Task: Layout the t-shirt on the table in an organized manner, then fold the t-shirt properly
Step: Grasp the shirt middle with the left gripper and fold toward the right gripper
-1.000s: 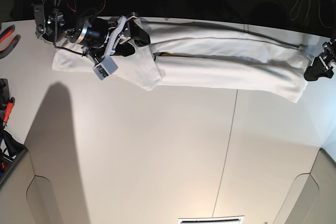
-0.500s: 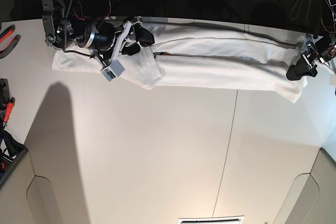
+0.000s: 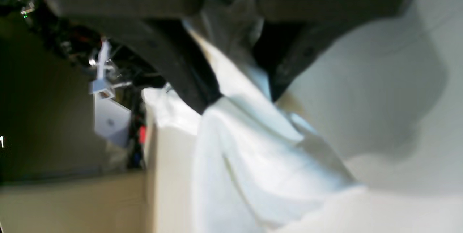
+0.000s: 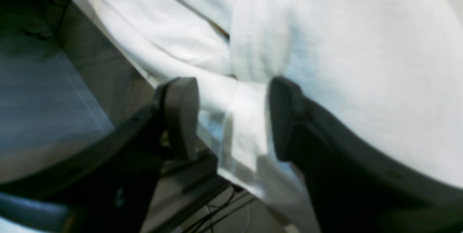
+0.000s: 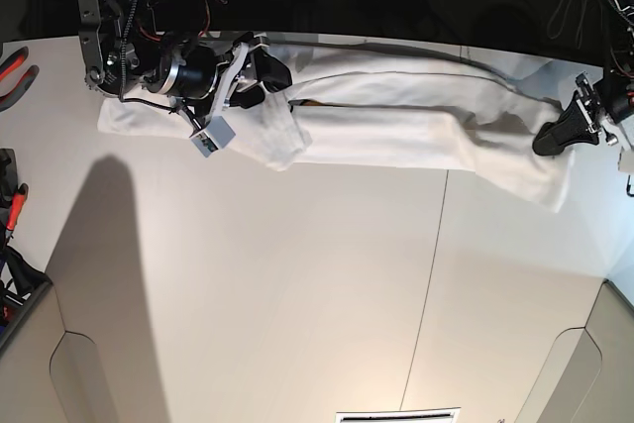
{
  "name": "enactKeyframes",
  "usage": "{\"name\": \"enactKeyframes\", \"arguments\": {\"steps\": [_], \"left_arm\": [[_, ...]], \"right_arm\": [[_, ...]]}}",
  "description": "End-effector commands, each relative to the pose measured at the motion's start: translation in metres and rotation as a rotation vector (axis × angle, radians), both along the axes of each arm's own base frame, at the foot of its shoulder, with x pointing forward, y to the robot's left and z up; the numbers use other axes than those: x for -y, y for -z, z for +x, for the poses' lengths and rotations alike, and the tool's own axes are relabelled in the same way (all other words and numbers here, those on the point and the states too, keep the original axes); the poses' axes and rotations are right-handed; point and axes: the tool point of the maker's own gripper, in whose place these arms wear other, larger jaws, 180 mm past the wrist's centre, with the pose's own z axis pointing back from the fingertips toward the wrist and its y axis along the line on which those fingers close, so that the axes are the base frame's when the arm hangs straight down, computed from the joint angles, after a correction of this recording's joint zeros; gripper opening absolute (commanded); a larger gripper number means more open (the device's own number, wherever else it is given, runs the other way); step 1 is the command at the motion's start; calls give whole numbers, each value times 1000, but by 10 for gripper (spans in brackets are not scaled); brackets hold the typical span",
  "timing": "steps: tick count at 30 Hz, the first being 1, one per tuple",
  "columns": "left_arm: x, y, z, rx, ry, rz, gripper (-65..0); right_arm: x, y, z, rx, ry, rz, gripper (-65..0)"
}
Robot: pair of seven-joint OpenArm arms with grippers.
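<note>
Tabletop, white with a thin dark seam, lies bare before you; the t-shirt stretches along its far edge. Your left gripper pinches one end of the fabric, while your right gripper straddles the other end, jaws parted.

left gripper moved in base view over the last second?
Yes. The left gripper has shifted toward the table seam, away from the table's edge, dragging the t-shirt end with it.
</note>
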Motion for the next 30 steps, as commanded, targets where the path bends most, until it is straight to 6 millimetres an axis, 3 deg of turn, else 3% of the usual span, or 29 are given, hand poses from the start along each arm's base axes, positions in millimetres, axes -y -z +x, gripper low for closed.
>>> {"name": "enactKeyframes", "arguments": {"steps": [1, 10, 16, 26, 30], "left_arm": [[7, -12, 4, 52, 22, 9, -650], [115, -43, -4, 214, 183, -29, -650], [171, -44, -5, 231, 274, -122, -650], [224, -33, -8, 213, 343, -143, -650], [236, -34, -10, 215, 363, -162, -650]], "right_arm": [[-3, -10, 9, 35, 8, 30, -334], [-6, -15, 17, 54, 11, 42, -334], [-6, -16, 19, 59, 11, 42, -334], [-8, -18, 19, 58, 13, 57, -334], [-10, -20, 20, 57, 16, 72, -334]]}}
